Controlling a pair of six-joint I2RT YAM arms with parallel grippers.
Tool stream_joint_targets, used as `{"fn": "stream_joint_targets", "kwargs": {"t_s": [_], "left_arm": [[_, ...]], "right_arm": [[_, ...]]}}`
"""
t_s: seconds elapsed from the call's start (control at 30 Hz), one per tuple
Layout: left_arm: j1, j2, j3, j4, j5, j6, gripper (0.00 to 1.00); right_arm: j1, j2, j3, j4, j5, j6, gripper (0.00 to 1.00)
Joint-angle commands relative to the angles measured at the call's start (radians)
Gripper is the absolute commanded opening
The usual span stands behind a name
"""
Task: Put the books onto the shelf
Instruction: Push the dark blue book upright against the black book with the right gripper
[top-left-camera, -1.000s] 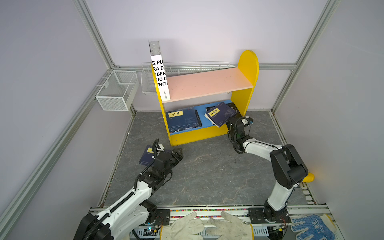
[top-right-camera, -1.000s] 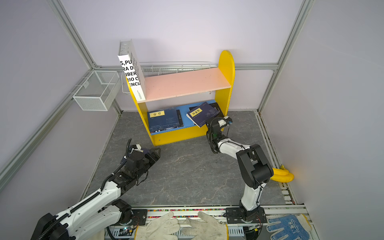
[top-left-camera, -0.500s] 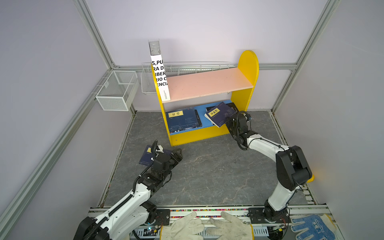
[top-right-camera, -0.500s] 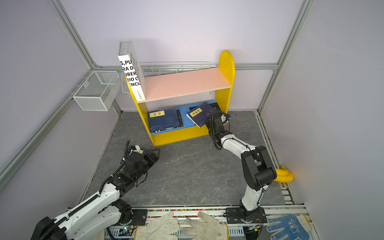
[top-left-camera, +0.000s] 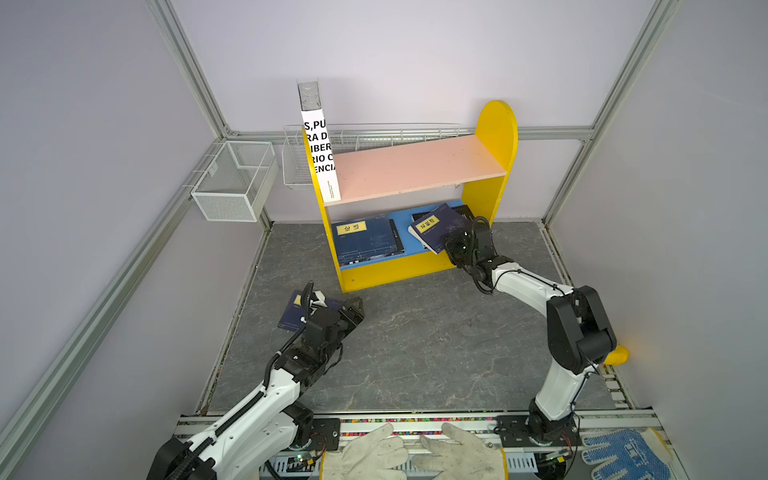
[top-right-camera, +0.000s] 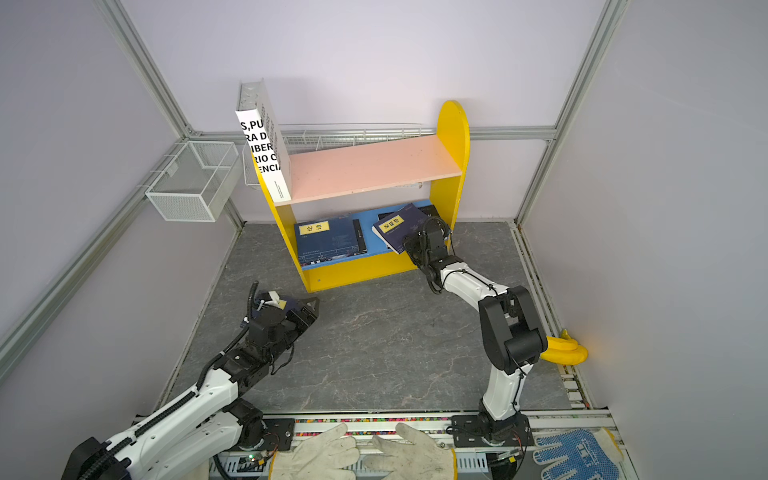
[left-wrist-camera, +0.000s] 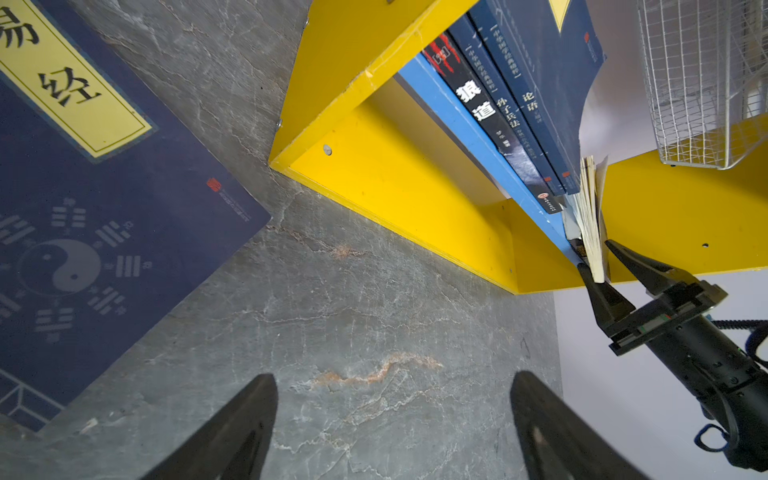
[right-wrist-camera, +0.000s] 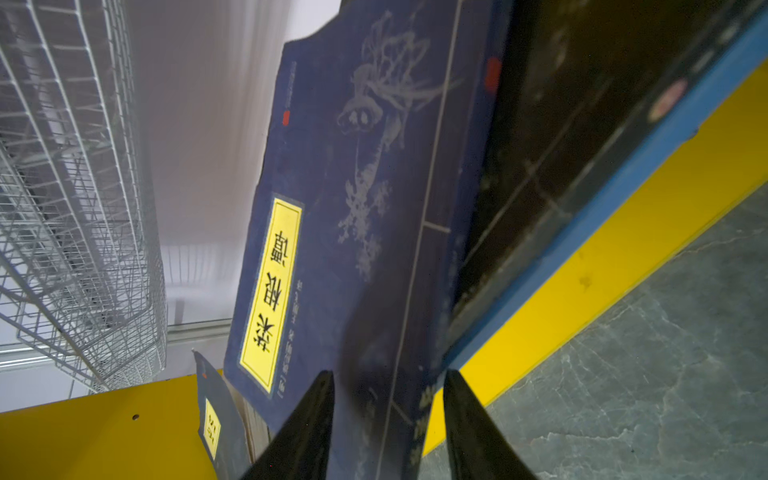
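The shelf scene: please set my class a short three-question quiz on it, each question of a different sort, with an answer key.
1. True or false: the left gripper is holding a book.
2. Where does the white book stand? A) upright at one end of the pink upper board; B) flat on the blue lower board; C) in a wire basket.
3. What colour is the loose book lying on the floor?

Key: 1 false, it is open and empty; 2 A; 3 navy, with a yellow label.
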Motion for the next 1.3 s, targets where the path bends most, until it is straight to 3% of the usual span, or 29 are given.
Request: {"fn": "stream_joint_targets", "kwargs": {"t_s": [0.0,0.37,0.67,1.03,1.27], "left_arm": [[0.007,-0.008,-0.012,0.0,-0.014,-0.014,0.89],[0.007,-0.001,-0.013,0.004,-0.009,-0.016,0.89],[0.007,0.002,-0.012,0.006,-0.009,-0.015,0.89],[0.007,-0.026,-0.02,-0.032,-0.023,-0.014,0.88],[0.007,-0.033,-0.017,-0.039,-0.028,-0.009,0.89]], "right_arm": [[0.002,0.015,0.005,0.017,-0.045,0.031,0.36],[0.025,-0.003,-0.027,0.11,-0.065,0.087,0.07],[0.056,-0.073,-0.09,0.254,0.112,0.065,0.07],[0.067,-0.02,-0.141,0.592,0.229,0.175,0.07],[0.072,-0.007,-0.16,0.592,0.362,0.159,0.07]]}}
